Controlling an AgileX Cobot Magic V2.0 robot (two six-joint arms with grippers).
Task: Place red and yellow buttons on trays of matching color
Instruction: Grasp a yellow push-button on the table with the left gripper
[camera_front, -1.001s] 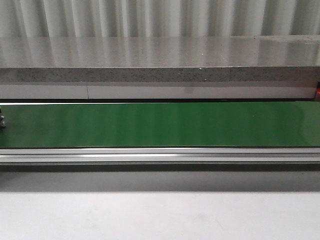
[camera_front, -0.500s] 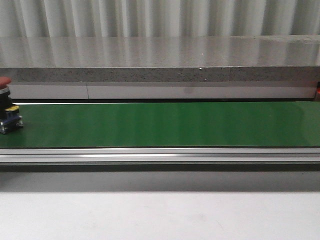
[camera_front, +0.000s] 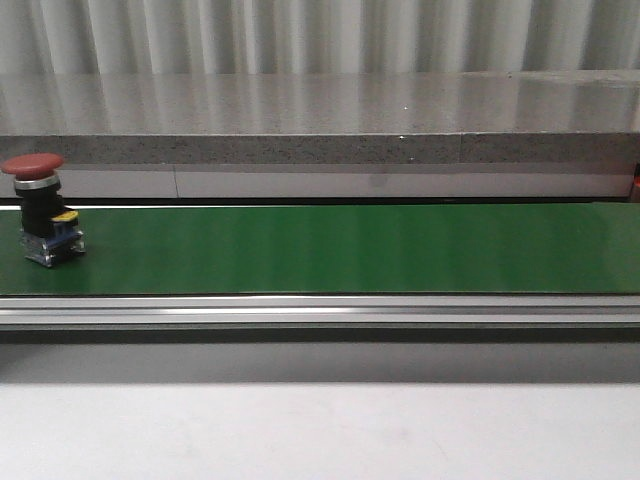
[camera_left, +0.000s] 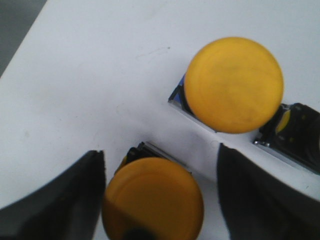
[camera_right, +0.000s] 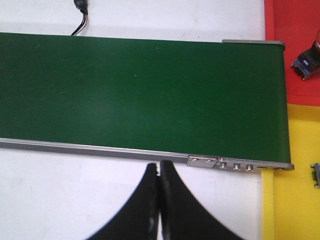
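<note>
Left hand (camera_left: 160, 200) is open, with its two dark fingers (camera_left: 55, 200) on each side of a yellow button (camera_left: 152, 200) that sits on the white desk (camera_left: 80, 85). The fingers are not touching it, so it is not held. A second yellow button (camera_left: 233, 84) sits near it, and a black button base (camera_left: 295, 132) lies just beside that one. Right hand (camera_right: 159, 200) is closed and empty, with its fingers pressed together, and it hangs over the white desk beside the near edge of the green belt (camera_right: 140, 95). At the end of the belt are the red tray (camera_right: 295, 75) and the yellow tray (camera_right: 295, 190); each has a small part at its edge, too cut off to name. A red button (camera_front: 40, 210) stands upright on the belt at its left end. I think the step in hand is feeding buttons onto the belt. Next, the left hand should close on the yellow button, and the right hand should open up to catch the red one for the red tray.
</note>
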